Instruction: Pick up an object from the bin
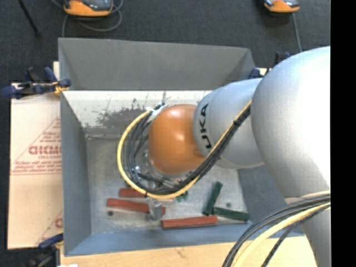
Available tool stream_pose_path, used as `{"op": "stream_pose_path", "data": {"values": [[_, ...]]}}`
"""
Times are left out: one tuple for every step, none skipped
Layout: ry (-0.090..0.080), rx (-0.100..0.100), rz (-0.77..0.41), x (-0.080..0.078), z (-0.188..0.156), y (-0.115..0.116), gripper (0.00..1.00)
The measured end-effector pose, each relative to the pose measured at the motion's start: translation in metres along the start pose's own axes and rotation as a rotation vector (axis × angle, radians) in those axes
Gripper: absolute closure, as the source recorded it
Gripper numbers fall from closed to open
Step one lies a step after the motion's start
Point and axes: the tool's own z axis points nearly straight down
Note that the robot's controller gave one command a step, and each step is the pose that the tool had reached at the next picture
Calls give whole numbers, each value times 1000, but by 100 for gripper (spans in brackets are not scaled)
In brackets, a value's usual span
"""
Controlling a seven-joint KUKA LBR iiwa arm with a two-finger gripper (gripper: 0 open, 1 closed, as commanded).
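Note:
My gripper [155,209] hangs low over the near part of the bin floor, mostly hidden under the arm's orange cover. Its tip is at the right end of a long red-brown stick [128,204] that lies flat and points left. A second red-brown stick [189,222] lies just right of the tip, along the near wall. A shorter red-brown piece [132,193] shows just left of the gripper, partly under the cable loop.
Two dark green sticks lie to the right, one tilted [212,198] and one flat [231,214]. The arm's wrist, orange cover and yellow cable loop hide the middle of the bin. Bare floor shows at the left and back.

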Motion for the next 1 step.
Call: {"op": "stream_pose_path", "data": {"values": [[1,-4,4,0,0,2,100]]}}
